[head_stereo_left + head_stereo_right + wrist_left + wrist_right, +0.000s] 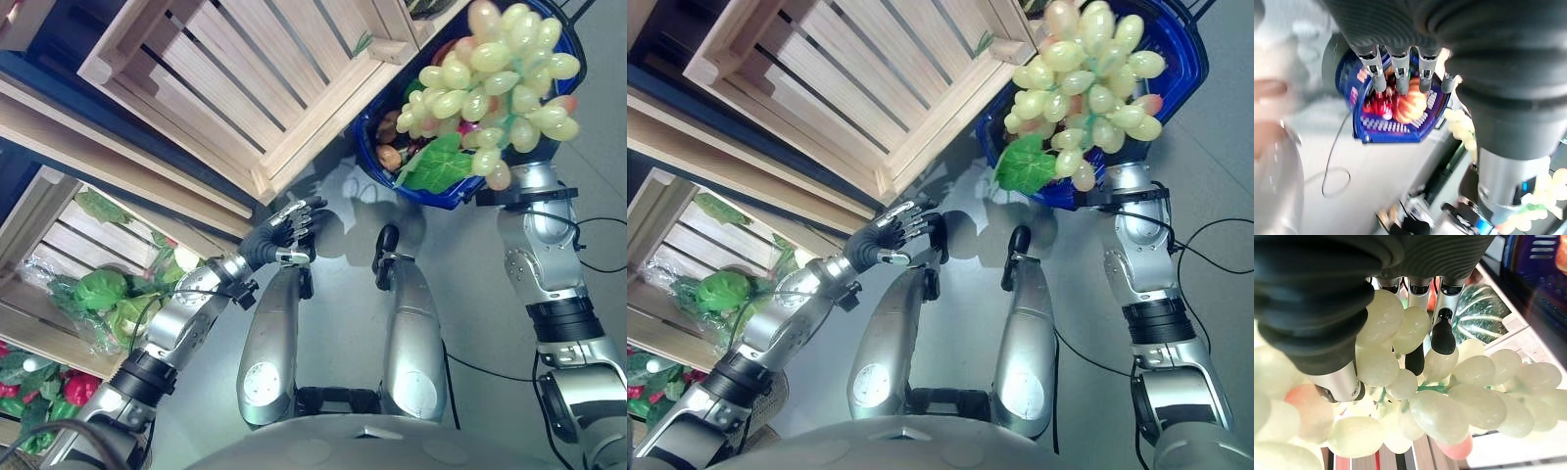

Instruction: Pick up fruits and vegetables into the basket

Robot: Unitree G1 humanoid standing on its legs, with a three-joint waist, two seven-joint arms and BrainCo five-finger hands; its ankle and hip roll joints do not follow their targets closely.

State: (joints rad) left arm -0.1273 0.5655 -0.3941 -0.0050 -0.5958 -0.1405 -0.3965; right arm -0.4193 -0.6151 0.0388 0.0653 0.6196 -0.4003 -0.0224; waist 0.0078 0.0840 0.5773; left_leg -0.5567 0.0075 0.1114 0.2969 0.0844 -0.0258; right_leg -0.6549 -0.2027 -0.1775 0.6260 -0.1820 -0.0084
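A blue plastic basket shows at the upper right, beside a wooden crate. Inside it lie orange and brown produce. A large bunch of pale green grapes hangs right over the basket. My right hand is shut on this bunch, its fingers curled into the grapes; in the eye views the grapes hide it. My left hand hovers open and empty left of the basket, below the crate's corner. Past its straight fingers the left wrist view shows the basket.
A big empty slatted crate stands at the top centre. At the left, a lower crate holds bagged leafy greens, with red vegetables below them. A green striped squash lies behind the grapes.
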